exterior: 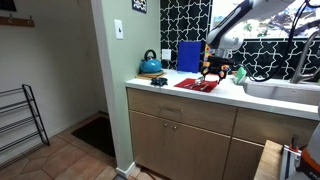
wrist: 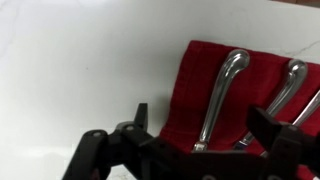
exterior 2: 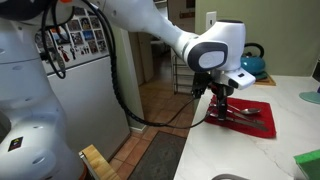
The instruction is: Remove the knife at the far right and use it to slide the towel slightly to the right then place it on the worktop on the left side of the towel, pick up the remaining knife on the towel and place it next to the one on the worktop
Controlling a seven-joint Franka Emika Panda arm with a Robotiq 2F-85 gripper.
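The red towel (wrist: 200, 80) lies flat on the white worktop (wrist: 80, 60). Silver knives and a spoon lie on it, their handles pointing away: one near the towel's middle (wrist: 222, 95), one further right (wrist: 287, 82), and the spoon at the frame's right edge (wrist: 312, 102). My gripper (wrist: 205, 125) hovers over the towel's near edge, open and empty, its fingers either side of the leftmost knife. In both exterior views the gripper (exterior: 212, 70) (exterior 2: 220, 100) hangs just above the towel (exterior: 196, 85) (exterior 2: 252, 120).
A blue kettle (exterior: 150, 66) and an upright blue board (exterior: 189, 56) stand behind the towel. A sink (exterior: 280, 90) lies beside it. A fridge (exterior 2: 60, 80) stands past the counter's end. A green item (exterior 2: 305, 160) lies on the worktop.
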